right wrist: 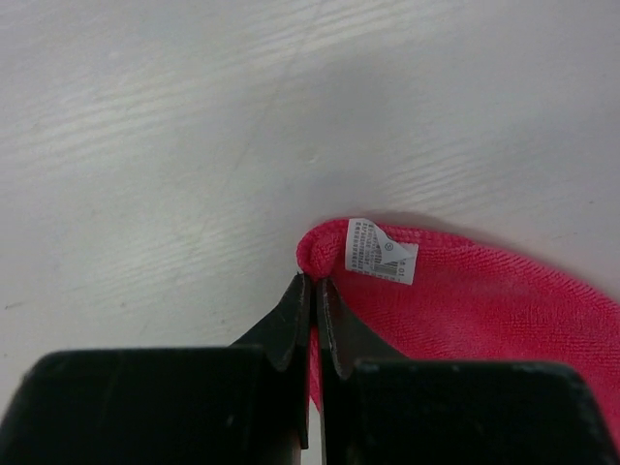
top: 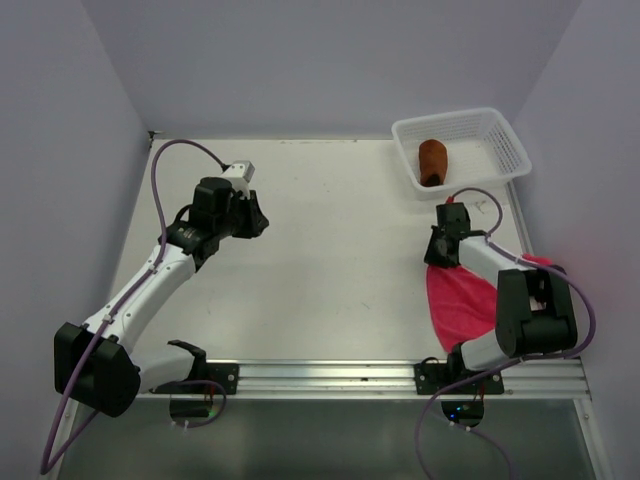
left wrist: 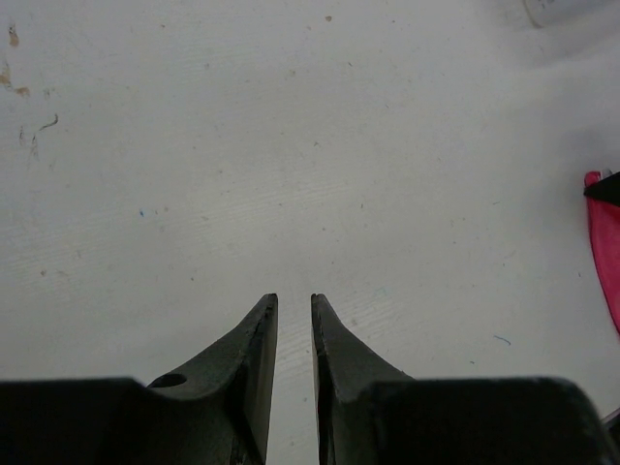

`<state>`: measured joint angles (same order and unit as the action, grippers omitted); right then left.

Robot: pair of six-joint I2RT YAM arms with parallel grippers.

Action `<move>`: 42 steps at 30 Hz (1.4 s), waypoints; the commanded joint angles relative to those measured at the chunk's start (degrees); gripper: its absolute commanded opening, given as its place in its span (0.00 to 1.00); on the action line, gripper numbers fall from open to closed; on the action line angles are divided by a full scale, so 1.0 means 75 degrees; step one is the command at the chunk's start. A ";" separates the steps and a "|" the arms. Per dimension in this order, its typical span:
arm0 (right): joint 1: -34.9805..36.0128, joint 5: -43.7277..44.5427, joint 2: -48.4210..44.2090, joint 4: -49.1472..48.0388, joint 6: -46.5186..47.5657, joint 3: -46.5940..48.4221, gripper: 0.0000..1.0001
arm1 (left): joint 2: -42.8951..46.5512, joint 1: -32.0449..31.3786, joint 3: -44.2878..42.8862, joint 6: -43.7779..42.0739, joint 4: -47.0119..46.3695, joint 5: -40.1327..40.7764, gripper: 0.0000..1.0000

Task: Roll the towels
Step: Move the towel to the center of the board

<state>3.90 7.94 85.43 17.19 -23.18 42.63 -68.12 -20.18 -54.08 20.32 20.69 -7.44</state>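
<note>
Your right hand [right wrist: 312,283] pinches the pink towel [right wrist: 484,310] at its corner, tag [right wrist: 380,250] just ahead — drag it across the table to spread it out.

Black fingers [right wrist: 341,331]; pink towel [right wrist: 484,300], white tag [right wrist: 380,250]; seemingly rust-brown towel [top: 432,162]; white mesh basket [top: 500,150].

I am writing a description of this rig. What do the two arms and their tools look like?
The left arm and right arm have white links, black joints and black bases. A purple cable loops along each. The left tool and right tool are black, each with two tapered fingers.
</note>
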 commanded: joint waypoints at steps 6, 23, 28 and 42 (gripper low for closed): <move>0.2887 0.0500 -0.1218 0.0416 -0.0504 0.0807 0.00 | 0.0714 0.0090 0.0004 -0.0002 -0.0051 0.0862 0.22; 0.7342 -0.0448 0.2845 -0.0253 -0.1679 0.5376 0.00 | 0.2578 0.0113 0.0332 0.0408 -0.0157 0.3628 0.27; 0.7495 -0.1269 0.3913 -0.0733 -0.2136 0.6395 0.06 | 0.2988 0.0125 0.0450 0.0479 -0.0204 0.4179 0.31; 0.6571 -0.1071 0.2710 -0.0335 -0.1750 0.5533 0.57 | 0.2509 0.0184 0.0426 0.0467 -0.0215 0.3607 0.38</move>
<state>56.38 -0.62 113.54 14.59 -37.15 87.02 -48.25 -19.46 -51.24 23.38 20.67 21.08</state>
